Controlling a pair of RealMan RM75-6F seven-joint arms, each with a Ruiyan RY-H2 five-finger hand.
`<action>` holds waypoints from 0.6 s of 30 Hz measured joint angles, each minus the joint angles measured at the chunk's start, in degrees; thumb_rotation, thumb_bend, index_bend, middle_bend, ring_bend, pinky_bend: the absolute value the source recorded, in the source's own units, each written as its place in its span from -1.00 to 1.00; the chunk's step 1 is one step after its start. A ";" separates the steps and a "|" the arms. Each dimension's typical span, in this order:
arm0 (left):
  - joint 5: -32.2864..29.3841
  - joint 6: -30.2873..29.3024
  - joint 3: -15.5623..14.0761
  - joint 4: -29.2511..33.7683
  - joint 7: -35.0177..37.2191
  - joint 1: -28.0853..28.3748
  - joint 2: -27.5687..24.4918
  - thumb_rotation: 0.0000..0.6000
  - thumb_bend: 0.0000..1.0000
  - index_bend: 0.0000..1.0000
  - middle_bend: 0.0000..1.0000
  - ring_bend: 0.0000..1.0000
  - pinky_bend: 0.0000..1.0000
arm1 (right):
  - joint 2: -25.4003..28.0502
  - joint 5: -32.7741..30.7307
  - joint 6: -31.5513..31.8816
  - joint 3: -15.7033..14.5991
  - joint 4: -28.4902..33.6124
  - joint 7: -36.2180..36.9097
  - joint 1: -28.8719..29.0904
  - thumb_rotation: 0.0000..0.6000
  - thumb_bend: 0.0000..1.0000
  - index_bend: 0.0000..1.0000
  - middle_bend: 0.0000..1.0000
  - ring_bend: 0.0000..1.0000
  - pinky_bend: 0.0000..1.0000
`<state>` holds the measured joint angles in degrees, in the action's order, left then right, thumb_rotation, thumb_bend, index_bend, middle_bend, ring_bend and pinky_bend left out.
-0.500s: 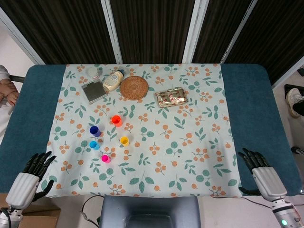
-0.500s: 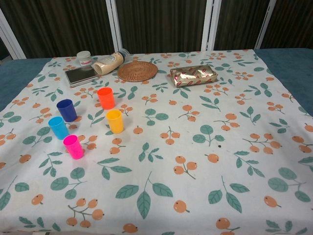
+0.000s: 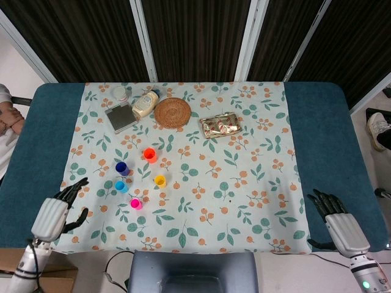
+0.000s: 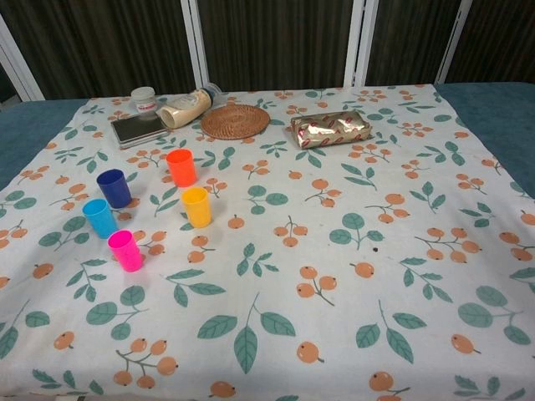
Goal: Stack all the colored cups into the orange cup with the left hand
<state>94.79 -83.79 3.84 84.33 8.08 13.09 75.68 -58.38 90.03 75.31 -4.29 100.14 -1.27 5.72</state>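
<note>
Several small cups stand upright and apart on the floral cloth: the orange cup (image 3: 149, 154) (image 4: 180, 167), a dark blue cup (image 3: 121, 168) (image 4: 114, 188), a light blue cup (image 3: 121, 186) (image 4: 100, 218), a yellow cup (image 3: 160, 180) (image 4: 196, 206) and a pink cup (image 3: 135, 203) (image 4: 126, 250). My left hand (image 3: 56, 210) hovers open at the cloth's front left corner, well left of the pink cup. My right hand (image 3: 336, 221) is open at the front right edge of the table. Neither hand shows in the chest view.
At the back of the cloth lie a round woven coaster (image 3: 173, 112), a gold-wrapped packet (image 3: 221, 124), a dark flat box (image 3: 121, 117), a bottle on its side (image 3: 145, 103) and a small white jar (image 3: 120, 93). A person's arm (image 3: 7, 116) shows at the left edge.
My left hand has moved forward and to the right, from over the blue border left of the cloth to over the cloth's edge. The right hand and the cups have stayed put.
</note>
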 measured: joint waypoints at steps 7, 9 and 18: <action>-12.63 14.21 6.65 1.43 -1.92 8.06 2.97 1.00 -0.16 -0.67 0.96 1.00 1.00 | -0.54 -1.99 -0.84 0.72 -0.09 -1.08 0.31 1.00 -0.62 -1.00 -1.00 -1.00 -1.00; -17.66 18.41 8.53 1.27 -4.44 10.75 4.33 1.00 -0.18 -0.58 1.00 1.00 1.00 | -0.68 -2.64 -1.21 0.95 -0.13 -1.37 0.46 1.00 -0.62 -1.00 -1.00 -1.00 -1.00; -33.39 27.03 14.08 -4.48 -17.00 20.51 11.97 1.00 -0.27 -0.45 1.00 1.00 1.00 | -0.65 -4.27 -1.70 1.64 -0.21 -1.48 0.71 1.00 -0.62 -1.00 -1.00 -1.00 -1.00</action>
<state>61.40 -56.76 17.92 79.85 -8.92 33.61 87.65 -59.03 85.77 73.61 -2.65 99.92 -2.75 6.42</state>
